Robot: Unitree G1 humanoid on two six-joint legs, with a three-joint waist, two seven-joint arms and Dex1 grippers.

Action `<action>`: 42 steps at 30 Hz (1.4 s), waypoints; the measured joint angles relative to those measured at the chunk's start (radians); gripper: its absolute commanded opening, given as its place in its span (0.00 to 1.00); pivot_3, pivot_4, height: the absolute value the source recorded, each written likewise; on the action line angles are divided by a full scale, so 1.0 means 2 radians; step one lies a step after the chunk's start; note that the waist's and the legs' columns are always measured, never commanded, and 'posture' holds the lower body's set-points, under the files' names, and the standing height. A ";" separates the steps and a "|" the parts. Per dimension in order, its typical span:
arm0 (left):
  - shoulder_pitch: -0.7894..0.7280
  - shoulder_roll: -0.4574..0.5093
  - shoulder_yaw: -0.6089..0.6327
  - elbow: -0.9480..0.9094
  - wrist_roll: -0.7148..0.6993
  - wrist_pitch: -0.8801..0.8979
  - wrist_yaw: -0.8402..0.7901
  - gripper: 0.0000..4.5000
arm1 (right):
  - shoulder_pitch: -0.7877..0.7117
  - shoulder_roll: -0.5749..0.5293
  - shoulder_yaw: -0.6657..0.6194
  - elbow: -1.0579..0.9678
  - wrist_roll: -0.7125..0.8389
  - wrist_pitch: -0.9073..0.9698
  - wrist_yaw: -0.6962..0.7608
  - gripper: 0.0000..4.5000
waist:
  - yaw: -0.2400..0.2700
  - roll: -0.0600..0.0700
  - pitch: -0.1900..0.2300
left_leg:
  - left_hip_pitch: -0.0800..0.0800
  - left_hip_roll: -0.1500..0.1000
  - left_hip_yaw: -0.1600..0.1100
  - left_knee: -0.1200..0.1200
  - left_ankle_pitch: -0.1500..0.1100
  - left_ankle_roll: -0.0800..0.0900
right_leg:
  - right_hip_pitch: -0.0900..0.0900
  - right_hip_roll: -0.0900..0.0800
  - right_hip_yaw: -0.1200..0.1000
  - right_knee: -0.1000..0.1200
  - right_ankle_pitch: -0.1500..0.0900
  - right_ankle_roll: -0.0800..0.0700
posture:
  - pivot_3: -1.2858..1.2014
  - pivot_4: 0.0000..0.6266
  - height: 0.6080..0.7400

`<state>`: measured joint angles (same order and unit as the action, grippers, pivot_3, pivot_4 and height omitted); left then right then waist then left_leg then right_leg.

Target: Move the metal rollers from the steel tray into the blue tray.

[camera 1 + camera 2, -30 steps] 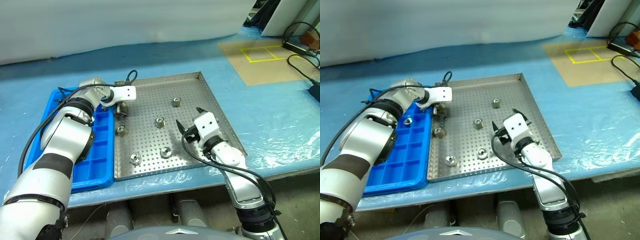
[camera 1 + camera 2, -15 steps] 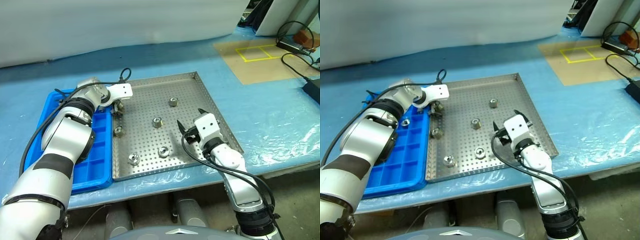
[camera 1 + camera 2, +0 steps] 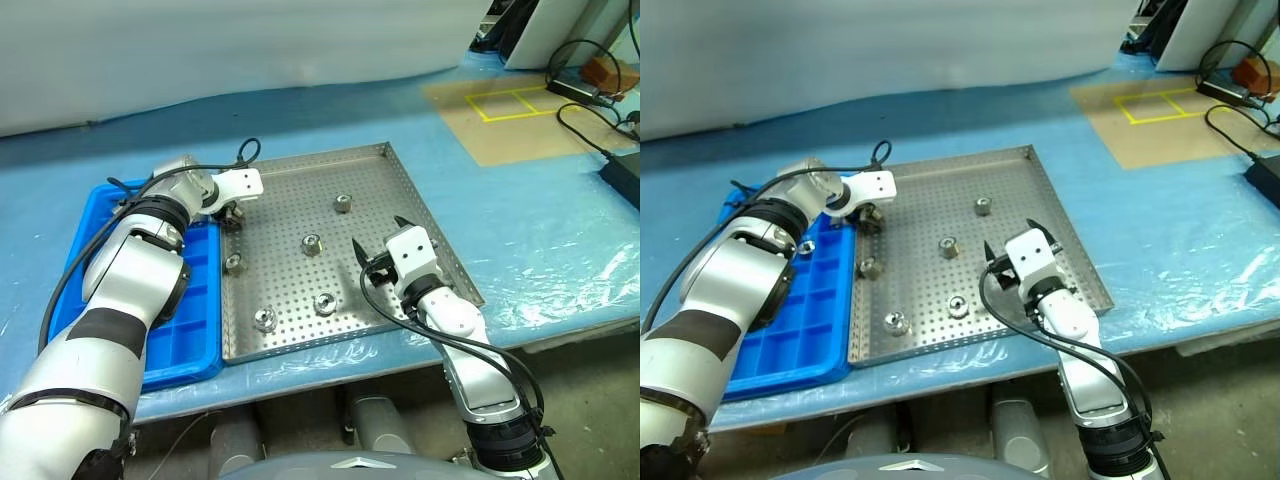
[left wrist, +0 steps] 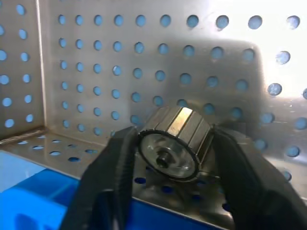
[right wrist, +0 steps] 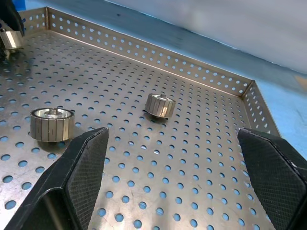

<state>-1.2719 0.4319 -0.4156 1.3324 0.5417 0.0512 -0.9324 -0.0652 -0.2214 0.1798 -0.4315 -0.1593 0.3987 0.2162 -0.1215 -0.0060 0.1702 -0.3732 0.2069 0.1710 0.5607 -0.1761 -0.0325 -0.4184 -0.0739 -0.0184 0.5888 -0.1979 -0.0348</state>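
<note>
Blue-covered bench, steel tray [image 3: 400, 190] beside the blue tray [image 3: 75, 250]. The left gripper [image 4: 175, 153] has just closed from wide open onto a roller [image 4: 175, 141] at the steel tray's rim beside the blue tray; pick made, I'd say. Right gripper [image 5: 175, 158] hangs wide open, two rollers ahead.

The steel tray [image 3: 400, 190] has wide bare floor in its upper right and along its right side. Rollers stand well apart: one upper middle [image 3: 342, 203], one at center [image 3: 311, 243], two near the bottom rim [image 3: 325, 304] [image 3: 264, 320], one by the left rim [image 3: 233, 263]. The low rim between it and the blue tray [image 3: 190, 330] must be cleared.
</note>
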 measured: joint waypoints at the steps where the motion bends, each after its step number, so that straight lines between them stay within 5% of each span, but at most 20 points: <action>1: 0.000 0.000 0.000 0.000 0.000 0.000 0.000 0.57 | 0.000 0.000 0.000 0.000 0.000 0.000 -0.001 1.00 | 0.000 0.000 0.000 | 0.000 0.000 0.000 0.000 0.000 0.000 | 0.000 0.000 0.000 0.000 0.000 0.000 | 0.32 0.24 1.00; 6: 0.001 0.003 -0.004 0.000 0.002 -0.006 -0.003 0.42 | 0.000 0.003 0.001 0.002 -0.002 -0.001 -0.002 1.00 | -0.001 0.000 0.000 | 0.000 0.000 0.000 0.000 0.000 0.000 | 0.000 0.000 0.000 0.000 0.000 0.000 | 0.32 0.24 1.00; 20: 0.005 0.025 -0.003 -0.004 -0.001 -0.049 -0.048 0.42 | -0.016 0.016 0.006 0.032 -0.006 -0.020 -0.006 1.00 | -0.011 0.000 0.000 | 0.000 0.000 0.000 0.000 0.000 0.000 | 0.000 0.000 0.000 0.000 0.000 0.000 | 0.33 0.24 1.00; 33: 0.029 0.037 0.068 -0.010 -0.087 -0.105 -0.154 0.42 | -0.027 0.016 0.006 0.052 -0.007 -0.037 -0.005 1.00 | -0.001 0.000 0.000 | -0.002 0.000 0.000 0.000 -0.001 0.001 | -0.001 -0.001 -0.001 0.000 0.000 0.000 | 0.34 0.24 1.00; 42: 0.030 0.051 0.081 -0.027 -0.110 -0.133 -0.185 0.42 | -0.055 -0.003 -0.021 0.052 0.078 -0.019 0.077 1.00 | 0.007 0.000 0.000 | -0.002 0.000 0.000 0.000 -0.001 0.001 | -0.001 -0.001 0.000 0.000 0.000 0.000 | 0.36 0.24 1.00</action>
<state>-1.2125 0.5344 -0.2529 1.2778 0.3214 -0.2156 -1.3017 -0.1748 -0.2267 0.1369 -0.3280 -0.0026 0.3612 0.3696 -0.1067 -0.0063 0.1708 -0.3768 0.2070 0.1711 0.5610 -0.1773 -0.0300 -0.4203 -0.0753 -0.0193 0.5884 -0.1977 -0.0354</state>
